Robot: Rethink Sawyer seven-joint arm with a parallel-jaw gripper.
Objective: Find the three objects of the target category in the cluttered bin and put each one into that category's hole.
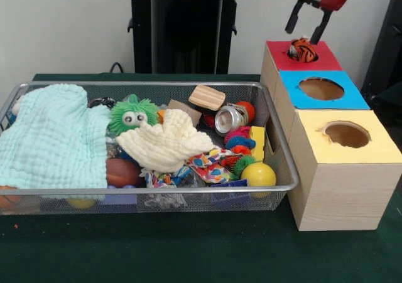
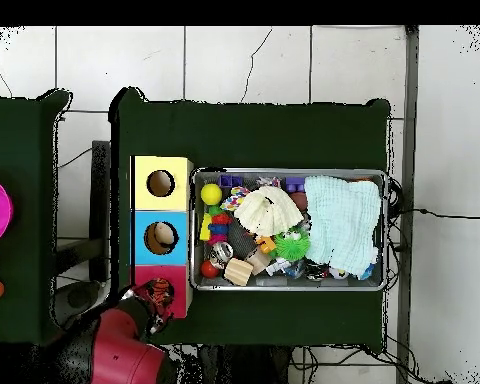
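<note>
Tiger-striped toy [image 1: 303, 50] sits in the red box's hole [image 1: 301, 52] directly below our hand [image 1: 308, 27], whose fingers hang spread and empty. We judge one drop nearly done, with the bin [image 1: 284, 170] to our hand's right unsearched. Only overhead shows something inside the blue hole [image 2: 162, 237].

My lab bench: green-clothed table [image 1: 188, 251], tiled floor [image 2: 244, 60], loose cables [image 2: 439, 213], three-hole wooden sorting box [image 1: 339, 182]

The mint cloth [image 1: 53, 138] hides the toys beneath it in the wire bin [image 1: 286, 170].
</note>
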